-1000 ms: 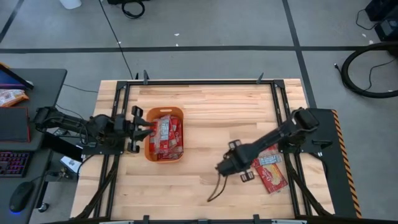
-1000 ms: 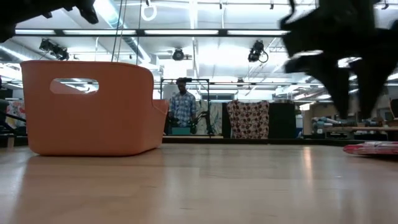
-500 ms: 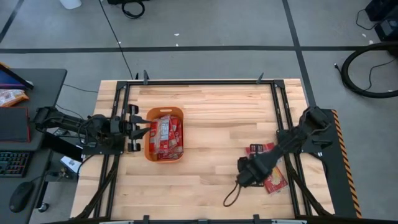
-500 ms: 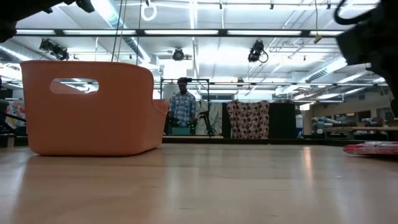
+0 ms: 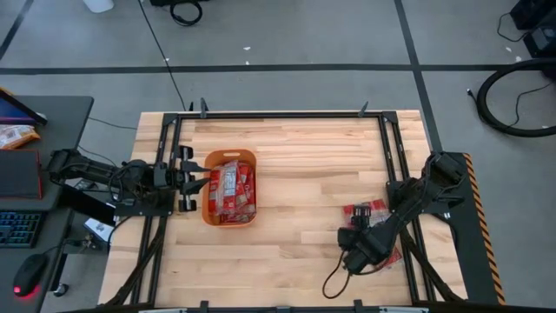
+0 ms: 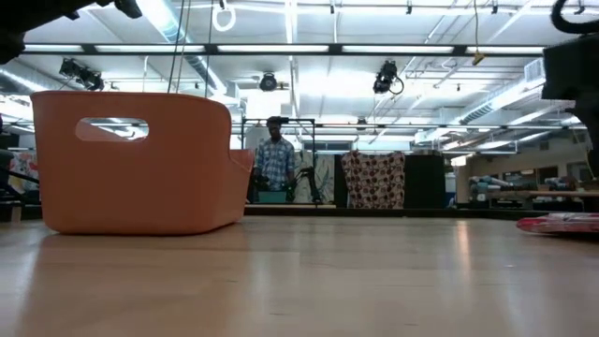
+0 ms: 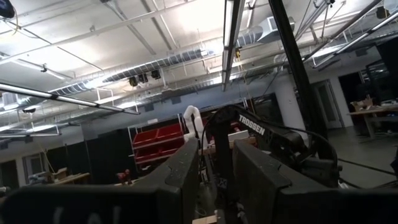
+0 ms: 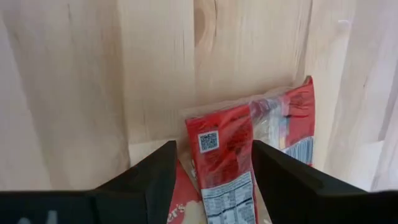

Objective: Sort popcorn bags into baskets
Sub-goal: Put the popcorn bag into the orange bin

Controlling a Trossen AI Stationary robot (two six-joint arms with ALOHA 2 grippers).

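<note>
1. Loose popcorn bags lie flat on the bench near its right edge.
2. More bags fill the orange basket on the bench's left part.
3. The right gripper hangs over the loose bags, jaws spread around one bag.
4. The left gripper waits beside the basket, jaws slightly apart.

Bags in basket, others right.
</note>
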